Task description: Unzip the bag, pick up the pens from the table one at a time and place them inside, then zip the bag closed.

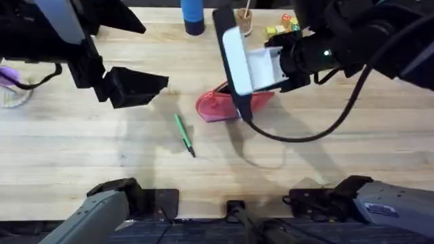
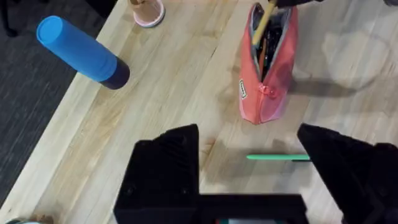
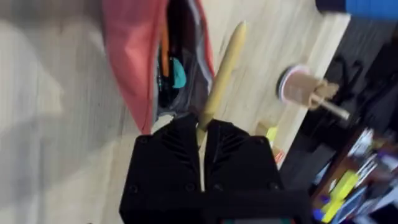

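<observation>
The pink-red bag (image 2: 268,87) lies on the table (image 1: 81,149) with its zipper open; dark items show inside. My right gripper (image 3: 202,127) is shut on the yellow-orange pen (image 3: 225,62), whose far end points at the bag's (image 3: 134,62) open mouth. From overhead, the right gripper (image 1: 239,107) hangs right over the bag (image 1: 220,107). The green pen (image 1: 184,134) lies loose on the wood, in front and to the left of the bag. My left gripper (image 2: 247,140) hovers open and holds nothing, with the green pen (image 2: 277,157) on the table well below it and the bag just beyond.
A blue cylinder (image 1: 192,15) stands at the table's far edge. Beside it is a small cup with a stick (image 1: 244,20), and to its right some coloured blocks (image 1: 283,27). A black cable (image 1: 319,129) loops down from the right arm. Bare wood lies in front of the pen.
</observation>
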